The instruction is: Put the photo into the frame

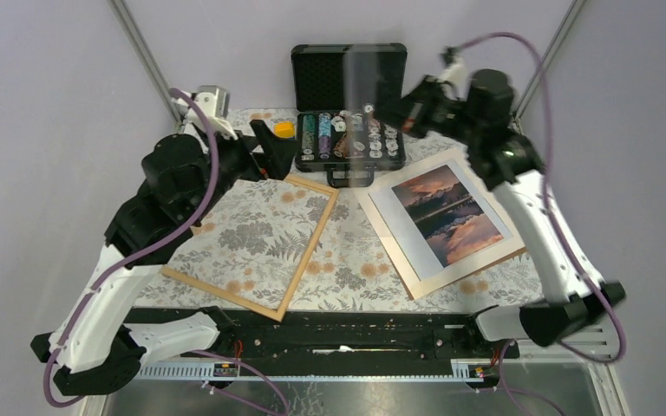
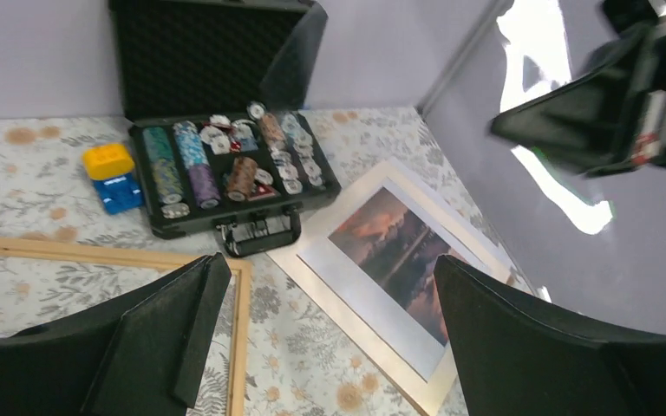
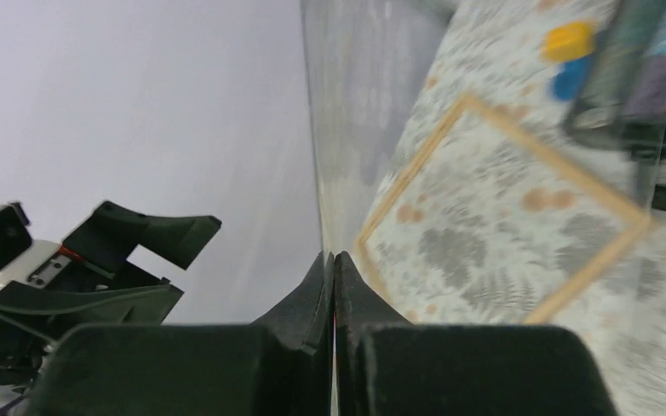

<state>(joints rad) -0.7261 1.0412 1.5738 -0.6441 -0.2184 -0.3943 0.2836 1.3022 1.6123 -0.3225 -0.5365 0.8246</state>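
Left gripper (image 1: pixel 276 149) above frame (image 1: pixel 308 253) edge

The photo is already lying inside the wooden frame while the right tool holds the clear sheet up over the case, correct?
Not quite. The photo is not in the frame. It lies on the brown board to the frame's right, and the frame is empty, as the top view shows. The right tool does hold the clear sheet up over the case.

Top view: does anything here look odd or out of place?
Yes: a clear pane hangs in mid-air, crossing the open black case in this view. The right gripper pinches its edge, and it blurs whatever lies behind it.
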